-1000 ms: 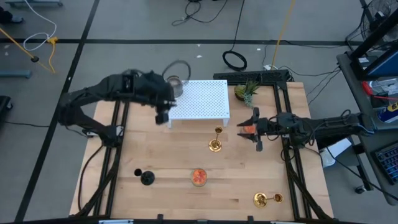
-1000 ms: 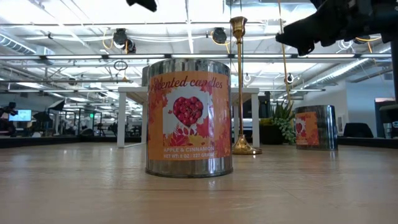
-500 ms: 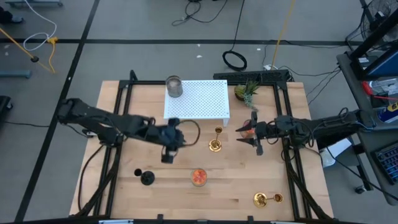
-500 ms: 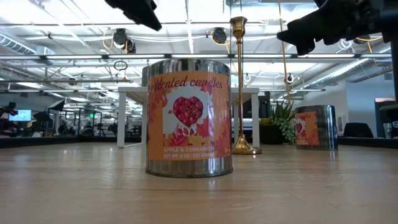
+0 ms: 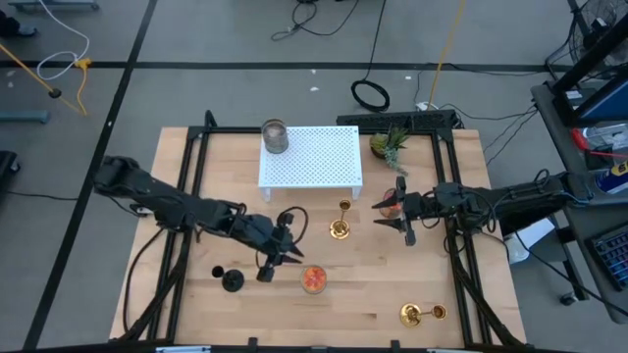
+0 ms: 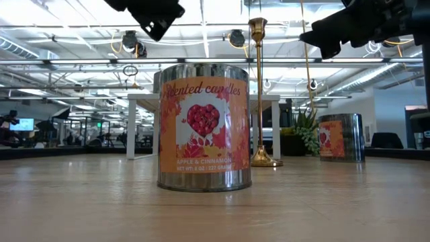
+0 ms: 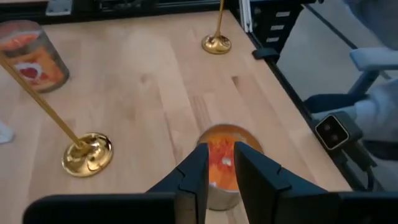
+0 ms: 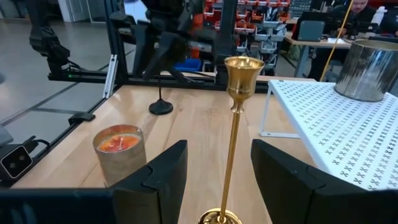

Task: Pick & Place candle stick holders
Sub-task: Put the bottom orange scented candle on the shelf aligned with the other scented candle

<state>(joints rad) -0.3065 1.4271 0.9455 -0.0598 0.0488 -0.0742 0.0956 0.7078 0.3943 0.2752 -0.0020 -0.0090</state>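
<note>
An orange glass cup (image 5: 314, 279) stands near the table's near edge; it also shows in the low view (image 6: 205, 128). My left gripper (image 5: 287, 253) hangs above and just left of it, its fingers a little apart and empty (image 7: 219, 148). A second orange cup (image 5: 391, 203) stands below my right gripper (image 5: 388, 211), which is open and empty (image 8: 219, 155). A gold holder (image 5: 340, 227) stands upright mid-table. Another gold holder (image 5: 417, 314) is at the near right. The black holder (image 5: 231, 279) is at the near left. The grey cup (image 5: 276, 135) stands on the white stand (image 5: 314, 157).
A small green plant (image 5: 390, 144) stands right of the white stand at the far edge. Black frame rails run along the table's left and right sides (image 5: 456, 255). Bare wood lies between the upright gold holder and the near orange cup.
My left gripper has gone from the white stand's left end toward the table's near edge and right, and down toward the near orange cup. The grey cup stays on the stand's far left corner.
</note>
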